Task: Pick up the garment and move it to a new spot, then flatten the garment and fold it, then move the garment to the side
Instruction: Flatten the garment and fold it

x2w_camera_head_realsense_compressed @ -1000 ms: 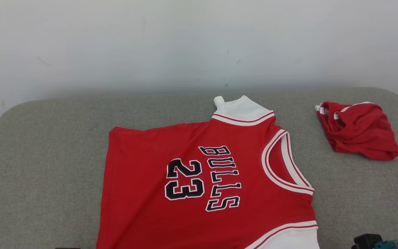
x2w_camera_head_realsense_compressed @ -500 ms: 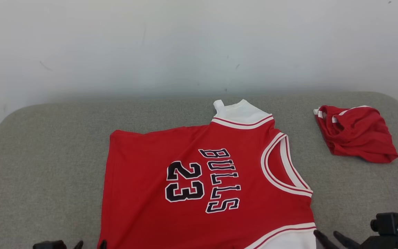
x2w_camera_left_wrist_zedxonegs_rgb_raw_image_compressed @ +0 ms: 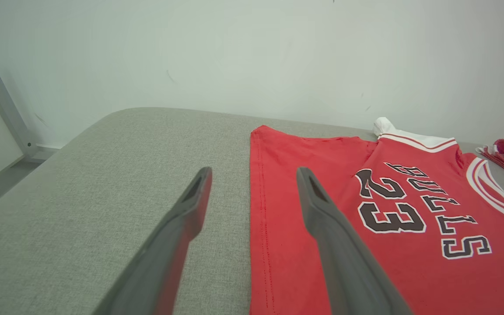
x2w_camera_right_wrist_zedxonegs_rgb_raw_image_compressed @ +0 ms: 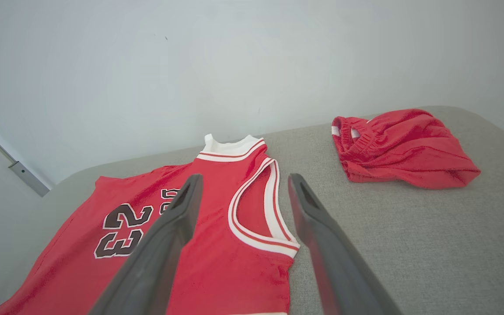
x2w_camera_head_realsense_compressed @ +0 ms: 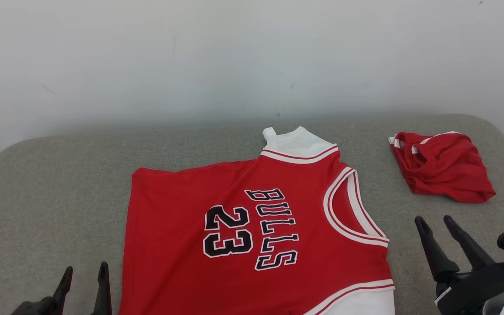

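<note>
Nearly whole, red jersey, near edge out of frame; left fingers and right fingers wide apart, empty.

Red jersey with white trim, black white-edged lettering; red bundle; grey surface; white wall.

The jersey lies on the cushion, what seem shorts to its right.

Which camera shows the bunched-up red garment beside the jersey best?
The right wrist view: the bunched red garment lies whole, close and unobstructed, its elastic waistband visible. The head view shows it whole but smaller, at the far right. The left wrist view catches just its edge.
</note>
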